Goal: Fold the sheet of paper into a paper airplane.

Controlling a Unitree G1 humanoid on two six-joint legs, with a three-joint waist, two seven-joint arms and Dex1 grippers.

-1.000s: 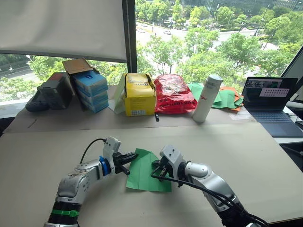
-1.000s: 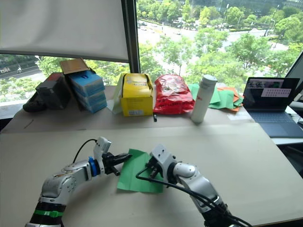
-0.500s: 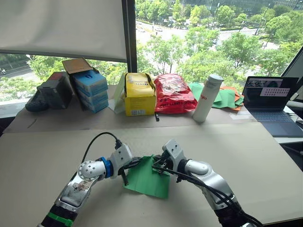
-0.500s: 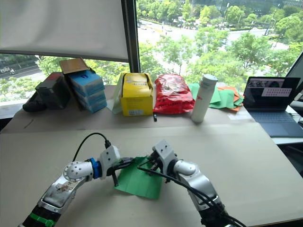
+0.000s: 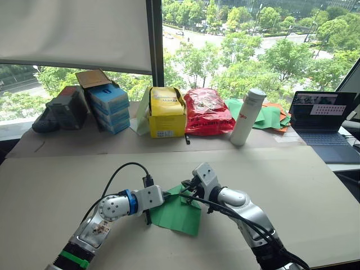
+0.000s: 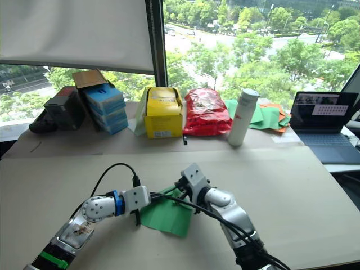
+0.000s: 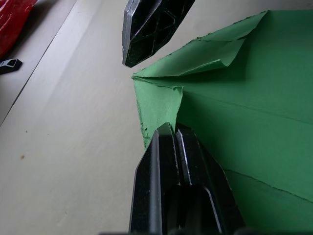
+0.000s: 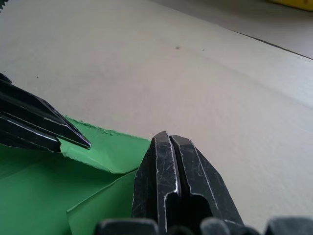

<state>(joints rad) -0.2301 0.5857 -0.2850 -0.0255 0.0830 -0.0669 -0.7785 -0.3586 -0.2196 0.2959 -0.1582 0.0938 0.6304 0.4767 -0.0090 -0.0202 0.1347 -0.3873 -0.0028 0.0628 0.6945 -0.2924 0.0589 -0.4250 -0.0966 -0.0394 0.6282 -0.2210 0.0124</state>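
Note:
The sheet of paper (image 5: 179, 214) is bright green and lies flat on the beige table (image 5: 292, 185) between my two arms, creased, with its far corner folded into a small raised flap (image 7: 205, 49). My left gripper (image 7: 169, 128) is shut, and its tip rests on the paper's far left corner. My right gripper (image 8: 168, 138) is also shut, its tip at the far edge beside the folded flap. The two tips sit a few centimetres apart, pointing toward each other. No paper airplane shape shows.
Along the back of the table stand blue boxes (image 5: 107, 106), a yellow box (image 5: 166, 112), a red bag (image 5: 205, 111), a white bottle (image 5: 246, 117), a heap of green and orange sheets (image 5: 269, 116) and a laptop (image 5: 323, 121).
My left gripper has swung in from the paper's left edge onto its far corner. The right gripper has stayed at the far edge, and that corner now stands folded up.

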